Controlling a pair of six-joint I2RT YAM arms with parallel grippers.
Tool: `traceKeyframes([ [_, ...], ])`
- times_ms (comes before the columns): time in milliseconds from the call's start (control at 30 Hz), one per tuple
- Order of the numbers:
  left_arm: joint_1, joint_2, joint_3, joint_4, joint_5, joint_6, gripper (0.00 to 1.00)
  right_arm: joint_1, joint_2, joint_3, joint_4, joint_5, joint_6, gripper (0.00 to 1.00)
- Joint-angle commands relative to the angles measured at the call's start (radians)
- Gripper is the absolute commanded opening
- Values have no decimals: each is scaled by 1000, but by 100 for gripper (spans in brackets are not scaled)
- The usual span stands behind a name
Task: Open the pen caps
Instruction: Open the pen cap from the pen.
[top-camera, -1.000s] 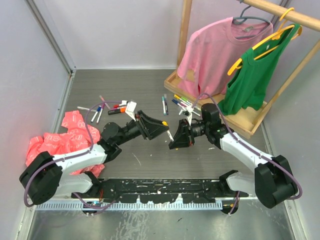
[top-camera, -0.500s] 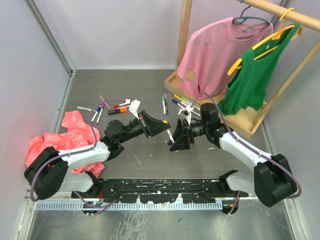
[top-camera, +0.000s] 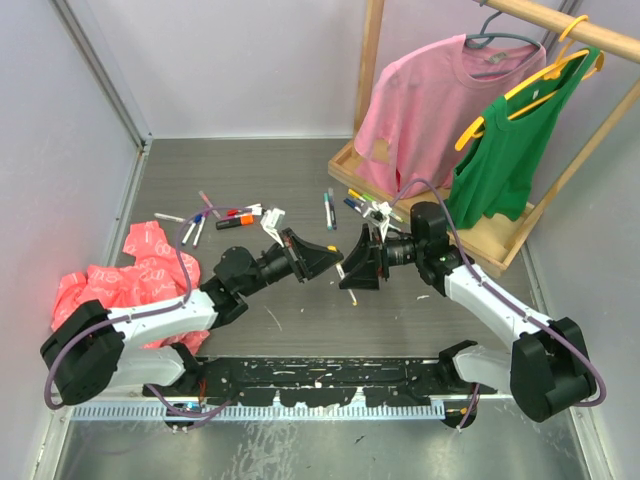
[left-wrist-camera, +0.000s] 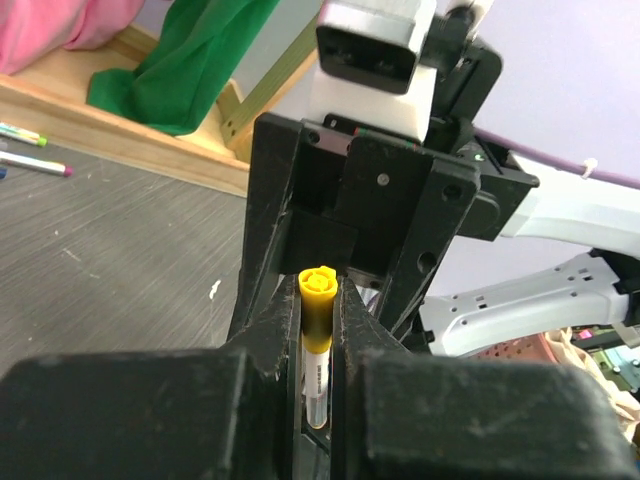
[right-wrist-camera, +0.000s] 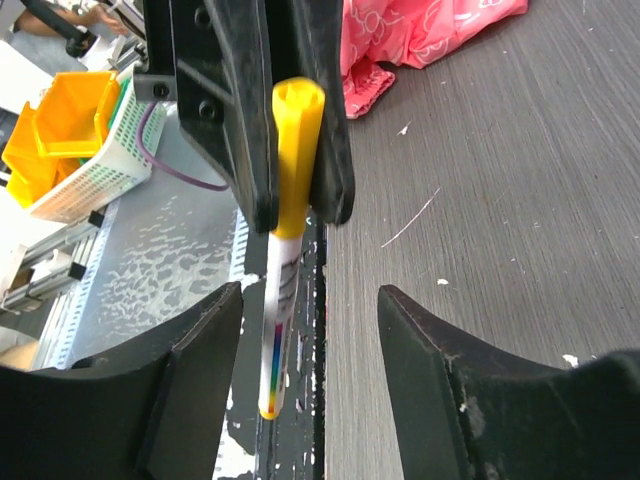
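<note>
The left gripper (left-wrist-camera: 318, 345) clamps the slim yellow plastic cap (right-wrist-camera: 297, 150), so we should shut the open right gripper (right-wrist-camera: 308, 310) on the white barrel (right-wrist-camera: 280, 300) at 6 o'clock and pull straight.

Your right gripper (right-wrist-camera: 310, 300) has its black fingers spread, the yellow-capped white pen (right-wrist-camera: 283, 260) hanging between them with room either side. Bare grey tabletop (top-camera: 300, 320) lies below; crumpled red cloth (top-camera: 140, 265) crowds left, wooden rack base (top-camera: 495, 250) right.

Grey table (top-camera: 250, 168) carries loose pens (top-camera: 215, 216) toward the far left corner, further pens (top-camera: 328, 209) beside the rack base (top-camera: 495, 243) at the right edge, and crumpled pink plastic (top-camera: 140, 268) at the left edge.
</note>
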Motion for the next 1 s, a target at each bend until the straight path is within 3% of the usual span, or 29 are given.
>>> traceKeyframes([
  [0, -42, 1, 40, -21, -100, 88, 0, 0, -23, 2, 72, 25, 34, 59],
  [167, -57, -14, 40, -30, -154, 115, 0, 1, -15, 0, 74, 34, 40, 47],
  [600, -58, -36, 48, -12, -195, 141, 0, 38, 12, -2, 69, 24, 40, 40],
  [700, -57, -38, 46, -1, -208, 142, 0, 40, 14, 0, 64, 24, 33, 27],
  [800, -55, -42, 52, 28, -256, 155, 0, 42, 17, 5, 55, 20, 25, 3],
  [967, 74, -70, 172, 19, -291, 189, 0, 50, 34, 11, 41, 0, 22, 1],
])
